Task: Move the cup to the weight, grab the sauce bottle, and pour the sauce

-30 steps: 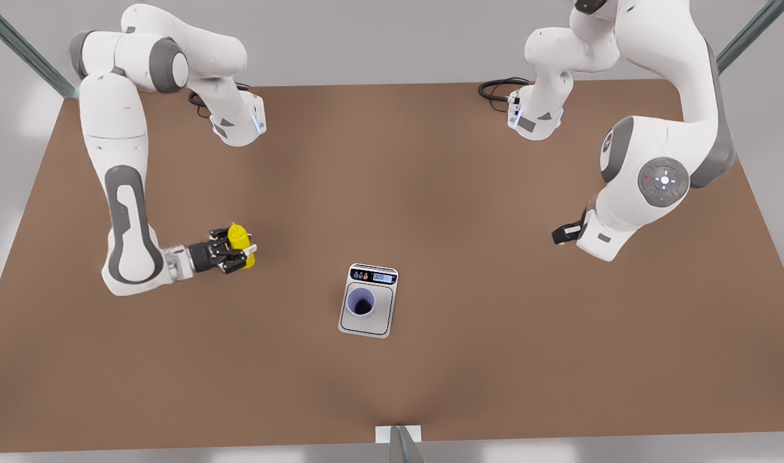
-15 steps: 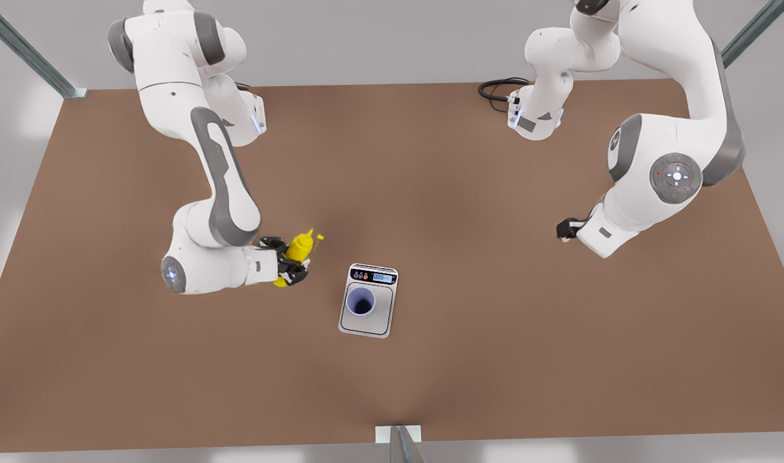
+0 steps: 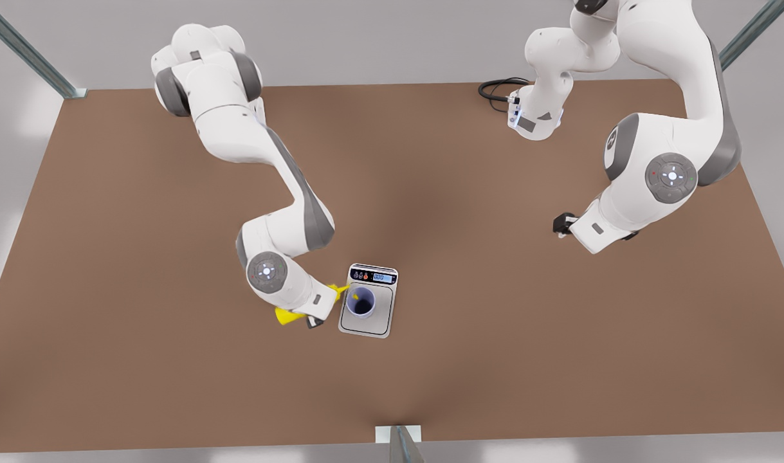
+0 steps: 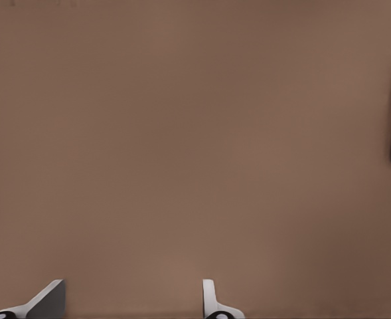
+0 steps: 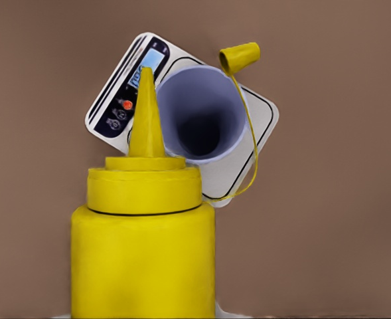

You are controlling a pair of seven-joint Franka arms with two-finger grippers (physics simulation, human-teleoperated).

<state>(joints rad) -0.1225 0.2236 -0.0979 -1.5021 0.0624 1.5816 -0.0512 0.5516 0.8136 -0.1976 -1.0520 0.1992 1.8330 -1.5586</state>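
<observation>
Over cup [image 5: 198, 113], tethered nozzle cap [image 5: 239, 57].

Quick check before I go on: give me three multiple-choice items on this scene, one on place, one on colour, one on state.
1. Where is the cup?
A. on the scale
B. on the table beside the scale
C. in a gripper

2. What colour is the bottle?
A. red
B. white
C. yellow

3. How is the left gripper?
A. shut on the cup
B. open and empty
C. shut on the bottle

Answers:
1 A: the cup stands upright on the scale.
2 C: the bottle, held by the right gripper with its nozzle tipped toward the cup, is yellow.
3 B: the left gripper, waiting at the front view's right, shows its fingers apart over bare table.
</observation>
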